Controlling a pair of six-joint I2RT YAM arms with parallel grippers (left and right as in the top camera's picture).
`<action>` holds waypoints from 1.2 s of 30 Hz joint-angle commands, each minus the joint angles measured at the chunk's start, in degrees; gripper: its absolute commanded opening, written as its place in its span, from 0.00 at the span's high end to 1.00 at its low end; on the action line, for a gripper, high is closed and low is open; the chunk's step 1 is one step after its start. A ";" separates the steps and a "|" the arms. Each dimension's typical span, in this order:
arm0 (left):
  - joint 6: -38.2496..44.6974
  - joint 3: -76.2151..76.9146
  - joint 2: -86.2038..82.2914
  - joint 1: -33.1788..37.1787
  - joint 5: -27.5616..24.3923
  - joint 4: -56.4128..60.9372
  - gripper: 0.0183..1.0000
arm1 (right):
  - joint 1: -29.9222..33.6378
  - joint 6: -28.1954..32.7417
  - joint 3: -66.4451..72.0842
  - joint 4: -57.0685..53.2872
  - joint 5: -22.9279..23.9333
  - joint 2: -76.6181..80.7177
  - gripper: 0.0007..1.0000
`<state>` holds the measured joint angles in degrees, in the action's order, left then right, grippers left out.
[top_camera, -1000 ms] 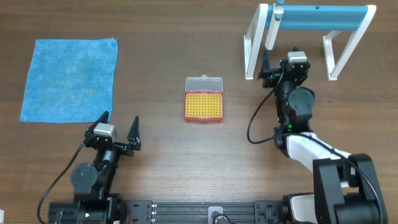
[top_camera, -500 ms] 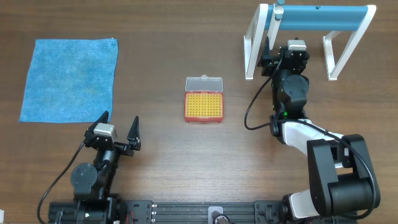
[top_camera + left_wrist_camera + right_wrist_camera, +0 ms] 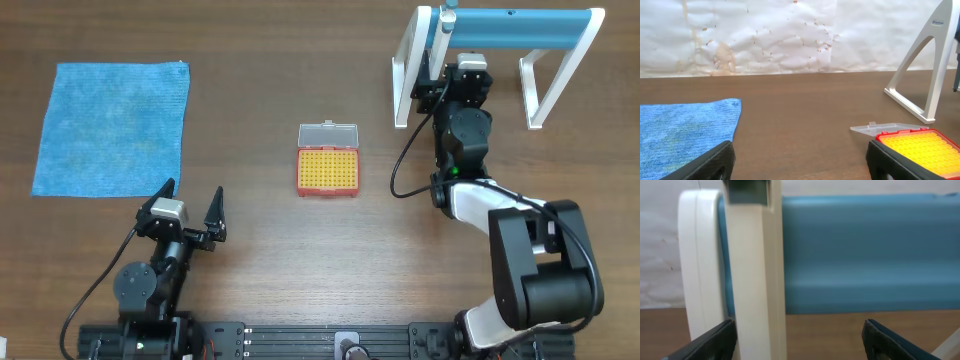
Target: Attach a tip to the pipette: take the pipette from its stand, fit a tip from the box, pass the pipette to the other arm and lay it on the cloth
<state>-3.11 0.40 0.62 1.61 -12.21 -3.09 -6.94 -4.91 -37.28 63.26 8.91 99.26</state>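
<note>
From above, the bench (image 3: 300, 260) carries the blue cloth (image 3: 110, 128) towards its far left corner. The tip box (image 3: 328, 172) sits near the middle, with its clear lid (image 3: 328, 131) folded back towards the far edge. The stand (image 3: 510, 28) is at the far right corner, and the pipette (image 3: 438, 50) hangs at the left end of its blue bar. The right gripper (image 3: 432, 86) is up against the stand, just beside the pipette. The left gripper (image 3: 192, 205) sits towards the bench's near edge, left of the middle and apart from both cloth and box. Its fingers are spread wide with nothing between them.

In the left wrist view, the left gripper (image 3: 800, 162) is parted and empty. Beyond it lie the cloth (image 3: 687, 125) and the tip box (image 3: 920, 150) with its rows of yellow tips, the lid (image 3: 885, 128) lying flat behind. Farther off rises a white leg of the stand (image 3: 930, 75).

In the right wrist view, the pipette (image 3: 757, 275) hangs upright just beside a white leg of the stand (image 3: 700, 255). The right gripper (image 3: 799, 332) has its fingers apart, unclamped. The pipette body stands between them, nearer one finger, and contact cannot be judged.
</note>
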 commanded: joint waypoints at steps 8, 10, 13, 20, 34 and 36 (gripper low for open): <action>0.13 -0.09 -0.42 -0.13 -0.02 -0.44 0.15 | 0.11 -0.39 -1.22 -0.17 1.18 1.66 0.19; 0.13 -0.09 -0.42 -0.13 -0.04 -0.44 0.16 | 0.42 -0.39 -1.38 -0.15 1.18 1.88 0.19; 0.13 -0.09 -0.42 -0.13 -0.02 -0.44 0.15 | 0.66 -0.39 -1.92 -0.15 1.18 2.32 0.19; 0.13 -0.09 -0.42 -0.13 -0.04 -0.44 0.16 | 0.63 -0.39 -3.21 -0.17 1.16 3.41 0.19; 0.13 -0.09 -0.42 -0.13 -0.04 -0.44 0.16 | 0.46 -0.42 -3.19 -0.17 1.16 3.39 0.92; 0.13 -0.09 -0.42 -0.13 -0.04 -0.44 0.16 | 0.31 -0.44 -3.19 -0.17 1.16 3.28 0.91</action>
<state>-3.11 0.40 0.62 1.61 -12.21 -3.11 -6.48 -5.32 -39.51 63.02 9.54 102.02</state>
